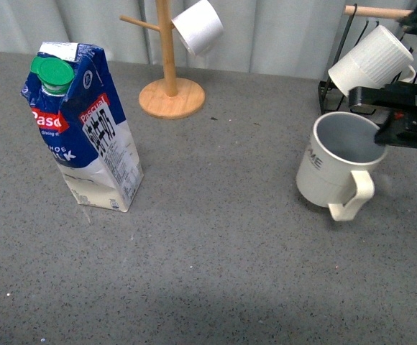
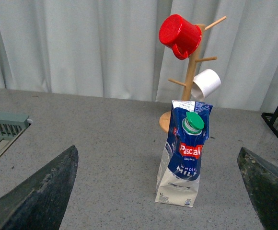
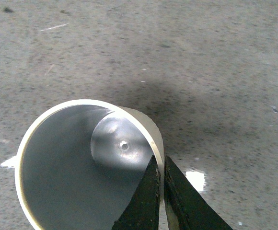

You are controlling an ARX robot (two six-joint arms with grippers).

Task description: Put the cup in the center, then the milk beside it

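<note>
- While the right gripper [image 1: 382, 135] is clamped on the right rim of the cup [image 1: 334, 165], one finger inside and one outside, the cup is tilted at the right of the table [image 1: 216, 251], with its handle on the near side.
- Base contact with the table: cannot tell.
- Milk [image 1: 85, 129] stands at the left, upright, well apart from the cup.
- Left gripper [image 2: 156, 158]: fingers spread wide, holding nothing, facing the milk.
- Wooden mug tree [image 1: 170, 79] at far centre.
</note>
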